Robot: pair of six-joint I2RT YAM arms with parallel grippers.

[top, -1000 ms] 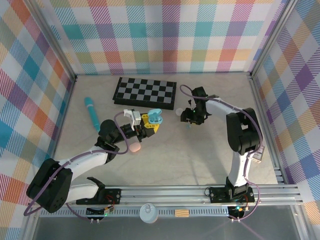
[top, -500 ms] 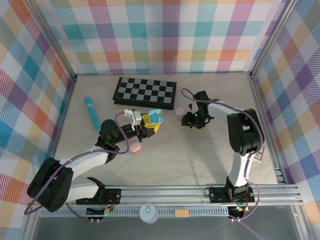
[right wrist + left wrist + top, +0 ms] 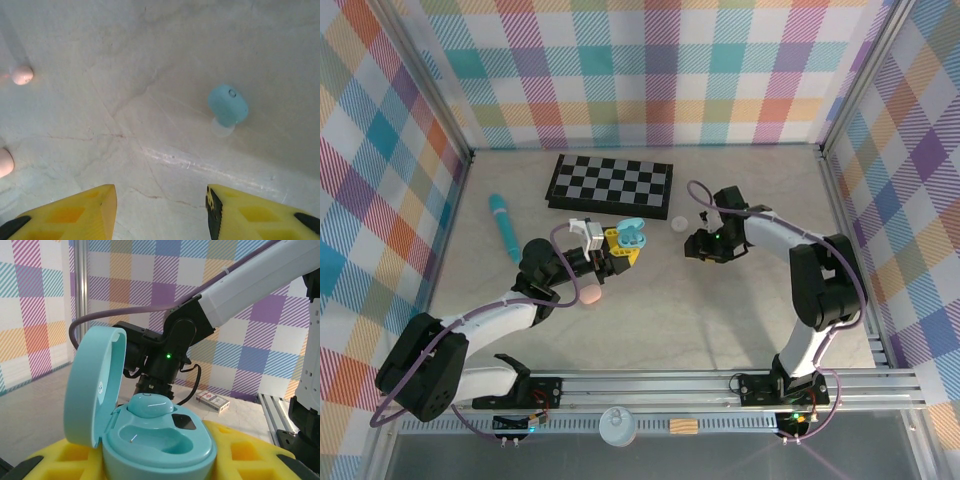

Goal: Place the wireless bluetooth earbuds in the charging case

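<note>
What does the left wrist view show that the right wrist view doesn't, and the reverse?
Left wrist: the left pincer clamps an open teal case with a seated earbud and one empty slot. Right wrist: the open right pincer faces a loose blue earbud and small pale pink pieces. Both: yellow fingers, pale table.

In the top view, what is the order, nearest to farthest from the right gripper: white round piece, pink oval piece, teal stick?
1. white round piece, just up-left of the right gripper
2. pink oval piece, lower left, near the left arm
3. teal stick, far left
</note>
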